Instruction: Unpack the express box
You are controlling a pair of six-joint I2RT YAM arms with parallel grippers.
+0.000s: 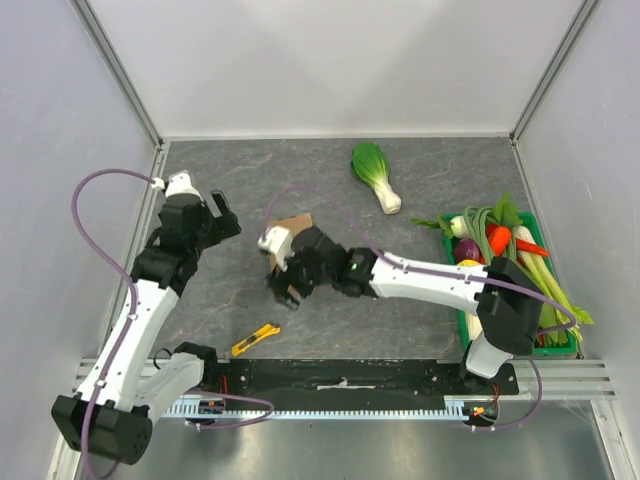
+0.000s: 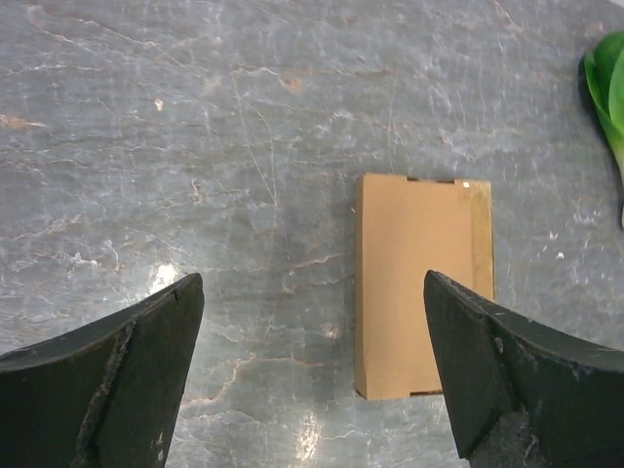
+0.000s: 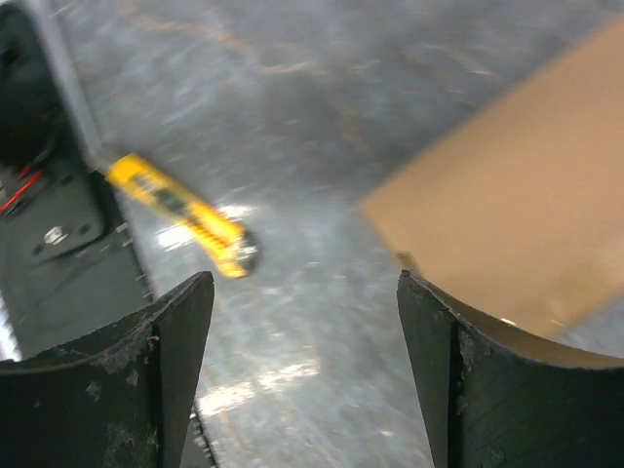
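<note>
The express box (image 1: 294, 225), flat plain brown cardboard, lies shut on the grey table, mostly hidden under my right arm in the top view. My right gripper (image 1: 284, 284) is open and empty at the box's near edge; its wrist view shows the box (image 3: 517, 219) by the right finger (image 3: 487, 390). My left gripper (image 1: 226, 215) is open and empty, left of the box. In the left wrist view the box (image 2: 424, 283) lies ahead of the right finger (image 2: 517, 380), untouched.
A yellow utility knife (image 1: 255, 340) lies near the front edge and also shows in the right wrist view (image 3: 180, 210). A bok choy (image 1: 375, 175) lies at the back, and its leaf shows in the left wrist view (image 2: 609, 88). A green crate (image 1: 556, 351) of vegetables stands at the right.
</note>
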